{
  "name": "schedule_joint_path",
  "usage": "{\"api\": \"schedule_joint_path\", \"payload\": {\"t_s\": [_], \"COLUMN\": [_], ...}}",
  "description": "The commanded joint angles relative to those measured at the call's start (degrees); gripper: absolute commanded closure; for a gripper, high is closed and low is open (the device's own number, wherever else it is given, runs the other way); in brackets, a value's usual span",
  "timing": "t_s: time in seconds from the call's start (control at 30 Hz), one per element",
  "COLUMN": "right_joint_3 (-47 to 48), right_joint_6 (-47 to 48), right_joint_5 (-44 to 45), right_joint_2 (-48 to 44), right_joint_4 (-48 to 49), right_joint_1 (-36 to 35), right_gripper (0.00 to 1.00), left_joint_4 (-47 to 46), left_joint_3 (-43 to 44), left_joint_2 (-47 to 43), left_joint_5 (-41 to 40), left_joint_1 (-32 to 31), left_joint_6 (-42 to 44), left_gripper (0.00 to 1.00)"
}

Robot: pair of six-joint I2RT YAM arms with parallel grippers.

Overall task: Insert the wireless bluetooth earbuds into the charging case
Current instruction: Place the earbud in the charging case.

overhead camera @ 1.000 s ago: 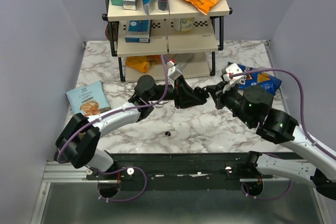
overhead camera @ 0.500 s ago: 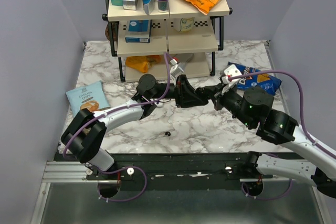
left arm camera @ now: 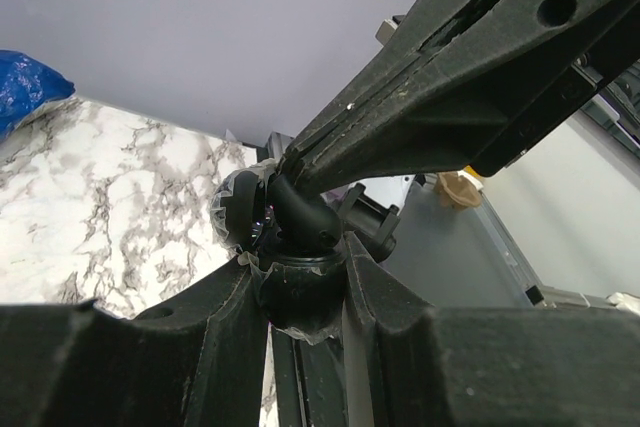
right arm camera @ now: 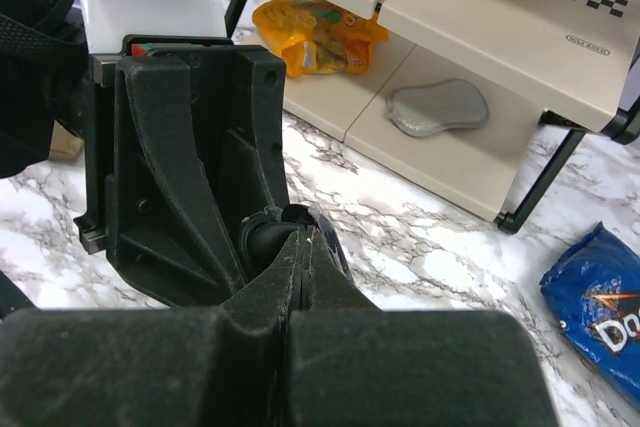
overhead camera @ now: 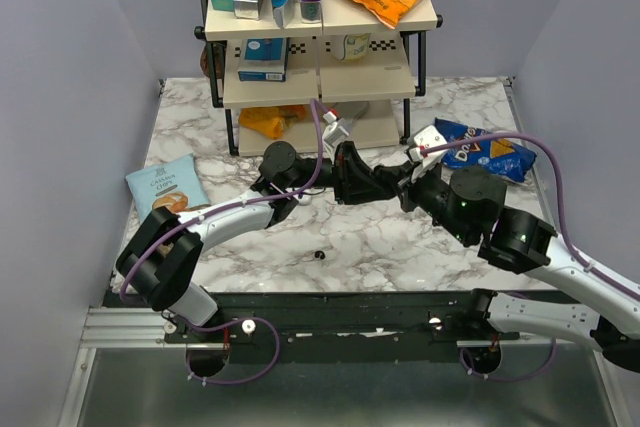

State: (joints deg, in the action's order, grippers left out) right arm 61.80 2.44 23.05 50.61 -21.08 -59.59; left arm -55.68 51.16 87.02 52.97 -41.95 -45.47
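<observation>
Right arm moved in: right fingers [right arm camera: 335, 282] pinching first earbud [left arm camera: 300, 215] into case [left arm camera: 300, 292] gripped by left fingers [left arm camera: 180, 337]; second earbud [overhead camera: 320, 255] left on table [overhead camera: 400, 237].

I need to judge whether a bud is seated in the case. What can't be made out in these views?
- Left wrist: the charging case sits in the left gripper, but the right gripper's tips cover its opening.
- Right wrist: its own shut fingers hide whatever they pinch.
- Top external: both grippers' bodies hide the charging case.
- Top external: a black speck on the table is too small to identify.
</observation>
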Motion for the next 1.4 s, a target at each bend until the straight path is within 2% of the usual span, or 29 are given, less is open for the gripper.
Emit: {"api": "schedule_joint_path", "payload": {"t_s": [0.0,0.7,1.37], "right_joint_3": [-0.89,-2.12,-1.86], "right_joint_6": [0.11,-0.15,-0.15], "right_joint_5": [2.35,3.41,2.97], "right_joint_2": [0.37,-0.86,-0.61], "right_joint_4": [0.95,0.43,0.69], "right_joint_1": [-0.79,-0.96,-1.05], "right_gripper": [0.99,0.99,0.99], "left_joint_4": [-1.8,1.71,0.93], "left_joint_3": [0.96,0.61,-0.53], "left_joint_2": [-0.98,-2.38,-3.0], "left_joint_5": [-1.9,-4.28,-4.37], "left_joint_1": [0.38,0.65,0.91], "left_joint_6": [1.18,4.69,4.69], "left_gripper": [1.0,1.0,1.0]}}
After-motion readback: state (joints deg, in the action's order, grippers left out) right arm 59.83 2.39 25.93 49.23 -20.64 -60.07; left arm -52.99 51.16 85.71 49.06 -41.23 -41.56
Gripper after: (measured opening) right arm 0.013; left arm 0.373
